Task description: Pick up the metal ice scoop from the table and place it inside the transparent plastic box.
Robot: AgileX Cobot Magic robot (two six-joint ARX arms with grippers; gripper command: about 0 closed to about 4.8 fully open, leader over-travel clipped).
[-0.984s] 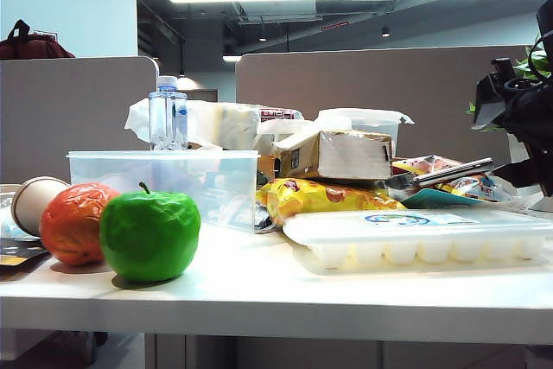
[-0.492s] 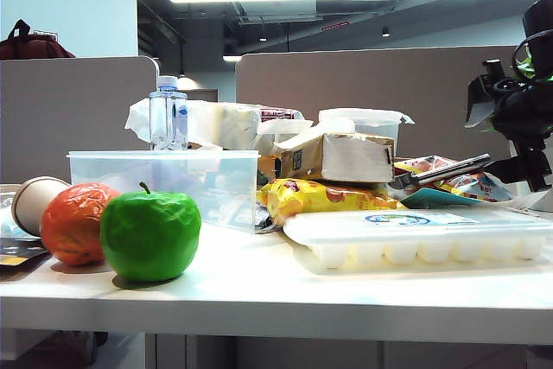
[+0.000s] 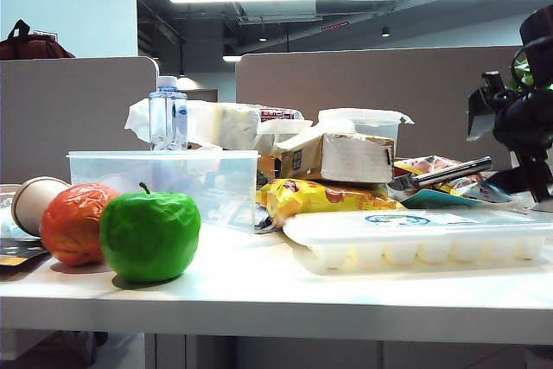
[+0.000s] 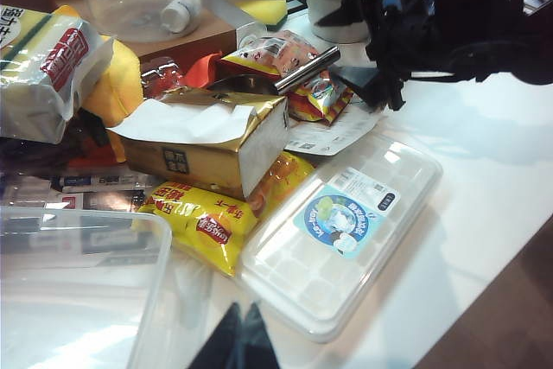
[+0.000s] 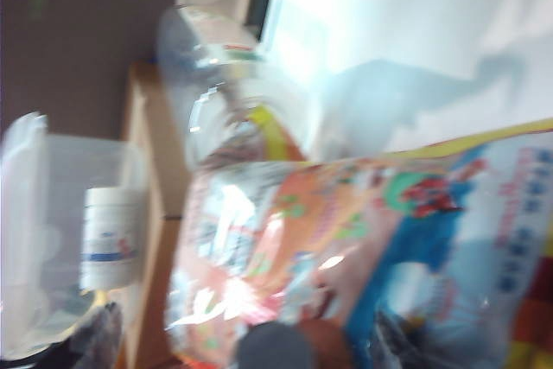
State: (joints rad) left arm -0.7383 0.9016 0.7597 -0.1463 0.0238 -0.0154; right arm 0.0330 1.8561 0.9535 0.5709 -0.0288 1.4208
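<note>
Cluttered table [image 3: 259, 287]: metal ice scoop [image 3: 442, 173] near wide right gripper [image 4: 380, 84]; left gripper [image 4: 242, 343] unclear.

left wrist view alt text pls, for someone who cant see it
The metal ice scoop lies on snack packets behind a gold tissue box, with the right gripper close to its handle end, jaws apart. Nearer are a white ice-cube tray and the empty transparent plastic box.

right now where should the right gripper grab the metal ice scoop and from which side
Grip the tubular handle of the metal ice scoop near its free end, coming from above on the open right gripper's side. The handle sticks out clear over the snack bags, while the bowl lies low, wedged beside the tissue box.
</note>
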